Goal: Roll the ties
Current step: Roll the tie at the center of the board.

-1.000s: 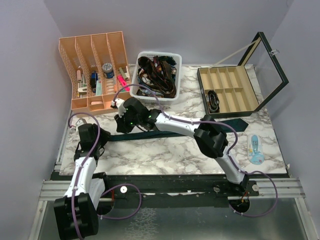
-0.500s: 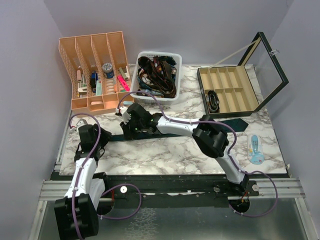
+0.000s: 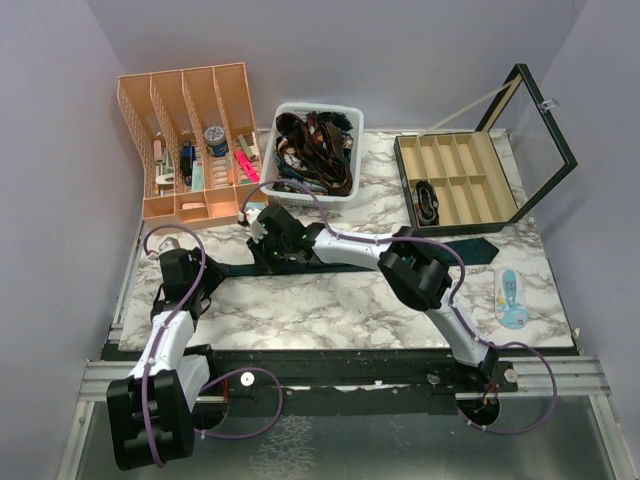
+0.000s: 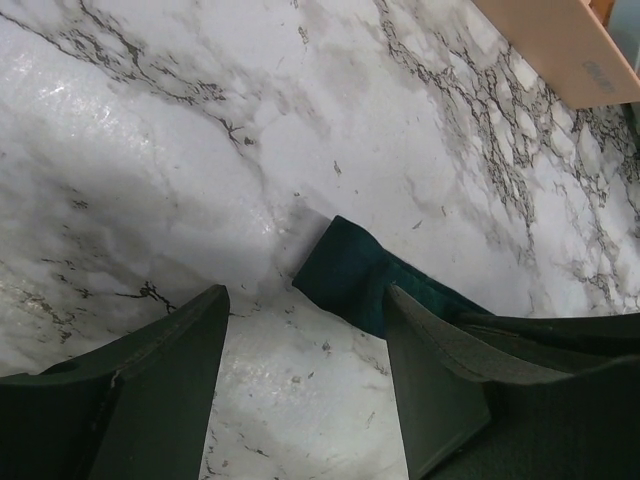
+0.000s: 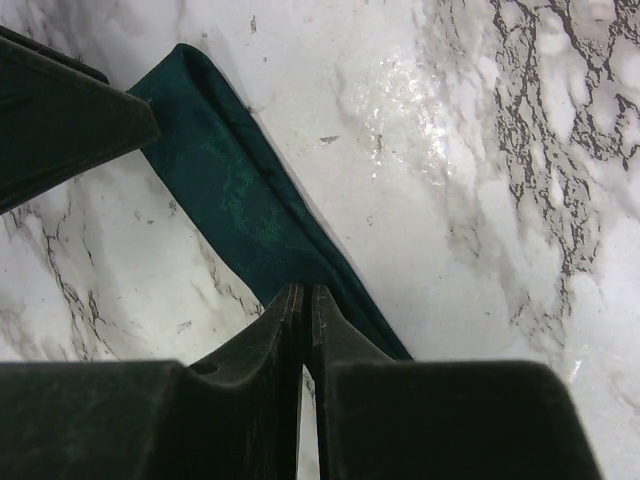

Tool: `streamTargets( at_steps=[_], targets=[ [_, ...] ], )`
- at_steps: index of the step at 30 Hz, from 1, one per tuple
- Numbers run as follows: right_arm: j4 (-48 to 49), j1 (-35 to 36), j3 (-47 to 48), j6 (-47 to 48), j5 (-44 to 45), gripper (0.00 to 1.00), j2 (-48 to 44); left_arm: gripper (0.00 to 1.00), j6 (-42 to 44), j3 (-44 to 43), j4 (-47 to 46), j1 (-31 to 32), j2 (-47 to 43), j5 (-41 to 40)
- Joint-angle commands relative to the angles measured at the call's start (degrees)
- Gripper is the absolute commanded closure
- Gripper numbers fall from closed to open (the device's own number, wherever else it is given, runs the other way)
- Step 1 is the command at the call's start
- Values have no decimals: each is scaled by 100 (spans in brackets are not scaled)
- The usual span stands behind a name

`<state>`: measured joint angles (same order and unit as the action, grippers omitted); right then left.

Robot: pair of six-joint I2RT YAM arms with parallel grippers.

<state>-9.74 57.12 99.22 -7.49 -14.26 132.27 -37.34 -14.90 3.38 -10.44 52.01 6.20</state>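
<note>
Left wrist view: left claw (image 4: 305,300) is partly open and holds nothing, both fingers low over the marble worktop (image 4: 150,150). The narrow end of the dark teal tie (image 4: 352,272) lies flat just ahead of the gap. It passes behind the finger on the picture's right, contact unclear.

Right wrist view: right claw (image 5: 301,295) is closed to a thin slit, tips down on the tie's near edge where the strip runs diagonally. Cannot tell if fabric is pinched in the slit.

Top external view: only this one shows the whole tie. It is stretched left to right across the worktop, partly under the right arm, with the narrow end by the left claw. The wide pointed end (image 3: 478,247) is at the right, just in front of the open compartment box (image 3: 485,195). Both claws' jaws are hidden by the wrists here. Further back: white basket (image 3: 272,155) of tangled straps, peach organiser (image 3: 185,208) far left.
</note>
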Motion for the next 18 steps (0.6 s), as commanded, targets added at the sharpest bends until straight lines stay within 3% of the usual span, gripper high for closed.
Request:
streamTargets(
  at_steps=[1, 7, 14, 18],
  targets=[
    [-256, -75, 91, 270, 198, 88, 260, 35, 147, 92, -312, -32, 29, 158],
    [-283, -129, 140, 587, -255, 88, 309, 34, 309, 79, -1020, -34, 387, 514],
    [-332, -261, 221, 600, -381, 88, 474, 48, 429, -53, -1316, -30, 1042, 941],
    [-335, -361, 201, 630, -510, 88, 450, 48, 421, 4, -1448, -36, 1030, 925]
  ],
)
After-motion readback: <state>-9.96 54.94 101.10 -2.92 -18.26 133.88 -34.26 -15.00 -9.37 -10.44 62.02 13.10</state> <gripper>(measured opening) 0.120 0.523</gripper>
